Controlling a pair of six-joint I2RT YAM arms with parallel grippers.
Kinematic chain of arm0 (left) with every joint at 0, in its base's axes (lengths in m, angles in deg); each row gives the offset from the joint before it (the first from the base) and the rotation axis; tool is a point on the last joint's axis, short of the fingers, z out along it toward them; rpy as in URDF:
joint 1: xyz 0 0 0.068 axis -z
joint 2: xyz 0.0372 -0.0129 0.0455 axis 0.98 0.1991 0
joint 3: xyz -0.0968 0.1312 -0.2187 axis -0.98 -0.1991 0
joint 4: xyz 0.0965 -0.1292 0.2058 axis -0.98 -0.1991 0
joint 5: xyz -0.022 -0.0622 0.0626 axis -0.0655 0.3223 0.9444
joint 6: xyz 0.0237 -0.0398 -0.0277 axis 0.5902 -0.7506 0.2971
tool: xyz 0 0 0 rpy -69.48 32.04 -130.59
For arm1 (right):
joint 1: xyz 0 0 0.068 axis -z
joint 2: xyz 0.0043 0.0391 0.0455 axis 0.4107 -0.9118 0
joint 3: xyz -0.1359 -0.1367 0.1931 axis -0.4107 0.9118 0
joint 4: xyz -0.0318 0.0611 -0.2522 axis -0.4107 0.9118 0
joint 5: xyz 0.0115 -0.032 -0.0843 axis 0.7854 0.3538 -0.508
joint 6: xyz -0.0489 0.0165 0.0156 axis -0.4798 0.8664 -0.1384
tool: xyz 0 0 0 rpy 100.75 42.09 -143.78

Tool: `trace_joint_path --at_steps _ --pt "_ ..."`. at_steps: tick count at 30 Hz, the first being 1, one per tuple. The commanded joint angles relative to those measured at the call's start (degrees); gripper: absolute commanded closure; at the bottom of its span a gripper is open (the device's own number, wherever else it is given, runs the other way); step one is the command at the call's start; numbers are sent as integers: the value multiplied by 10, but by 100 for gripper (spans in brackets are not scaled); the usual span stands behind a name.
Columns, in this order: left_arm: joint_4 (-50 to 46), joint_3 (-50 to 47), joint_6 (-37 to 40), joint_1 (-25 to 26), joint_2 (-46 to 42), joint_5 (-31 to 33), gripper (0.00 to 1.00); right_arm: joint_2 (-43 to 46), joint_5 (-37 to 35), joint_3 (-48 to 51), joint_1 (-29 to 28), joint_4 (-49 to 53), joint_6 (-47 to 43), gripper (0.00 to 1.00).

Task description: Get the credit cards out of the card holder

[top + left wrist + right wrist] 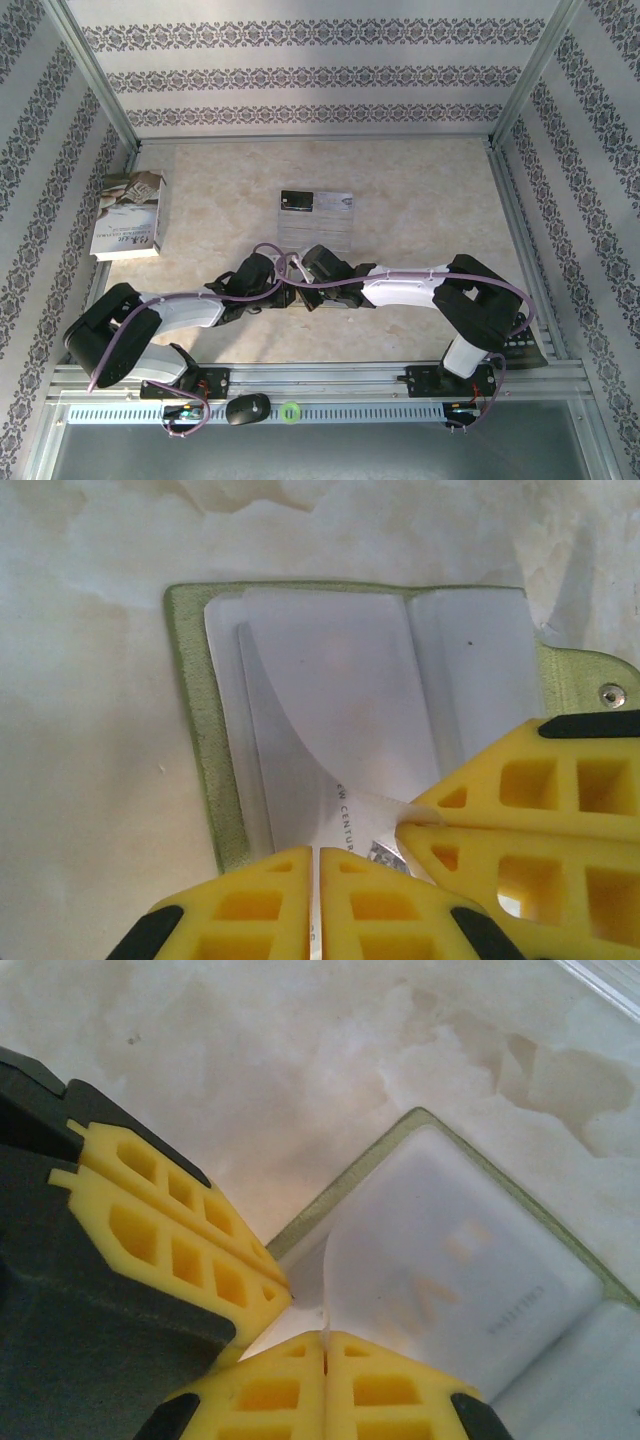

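Nearest, the left gripper (317,865) is closing on the silvery-white card (345,820) by its edge; the right gripper (325,1338), fingers closed, is pinching the open card holder's (195,730) clear pocket (330,695).

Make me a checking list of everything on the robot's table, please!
Surface: beige marbled table.
Job's things: card holder lies open, both grippers at it, with a printed card inside; black card and silvery card lie on a clear sheet.
Clutter: book at far left.
Grippers: left gripper part open at the printed card's edge, grip unclear; right gripper shut on the holder's clear pocket flap.
Cables: purple cable loops along both arms.
Surroundings: patterned walls, metal frame.
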Motion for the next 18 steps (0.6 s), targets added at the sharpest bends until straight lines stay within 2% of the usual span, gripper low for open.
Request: trace_joint_path --at_steps 1,7,10,13,18 --pt "28 17 -9 12 23 -21 88 13 0 10 1 -24 12 100" --pt "-24 21 -26 12 38 -8 99 21 -16 23 1 -27 31 100" --pt "-39 21 -27 12 34 -6 100 44 -43 44 0 -29 56 100" --pt "-42 22 -26 12 35 -9 100 71 -86 73 0 -28 98 100" --pt "-35 19 -28 12 33 -13 100 111 -170 121 -3 2 216 100"
